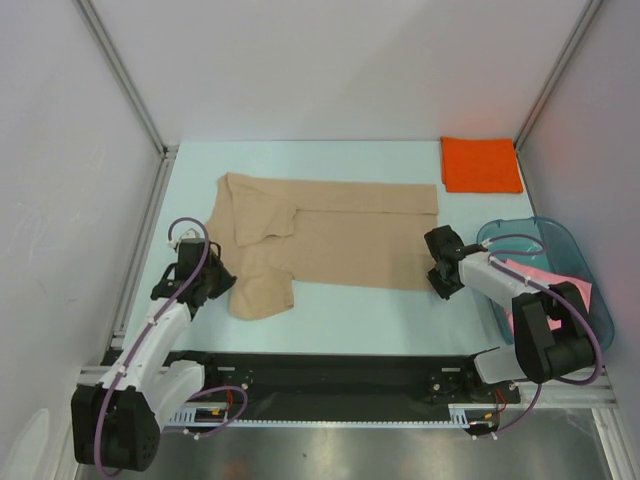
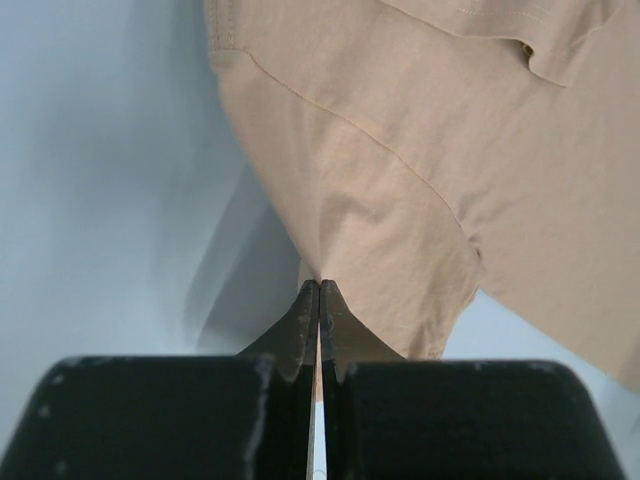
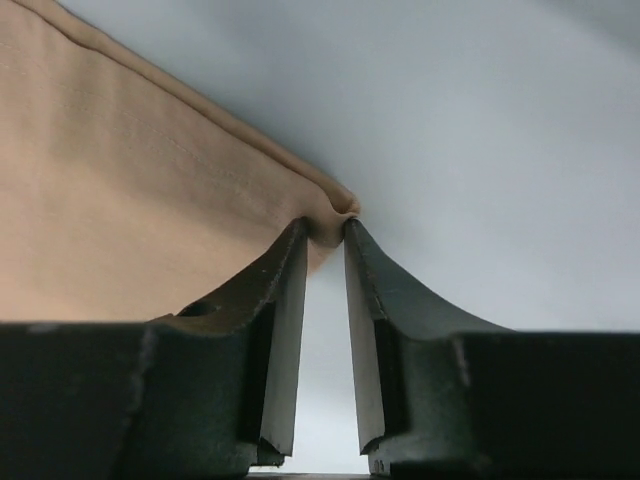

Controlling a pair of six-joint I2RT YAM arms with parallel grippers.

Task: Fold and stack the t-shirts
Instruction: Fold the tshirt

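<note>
A tan t-shirt lies spread across the middle of the table, its left part folded over itself. My left gripper is at the shirt's near-left sleeve; in the left wrist view the left gripper is shut on a pinch of the tan cloth. My right gripper is at the shirt's near-right corner. In the right wrist view the right gripper has narrow jaws, with the bunched corner of the tan cloth pressed between the tips. A folded orange t-shirt lies at the back right. A pink t-shirt sits in the tub.
A translucent teal tub stands at the right edge beside the right arm. Metal frame posts and white walls close in the table on the left, right and back. The black rail with the arm bases runs along the near edge.
</note>
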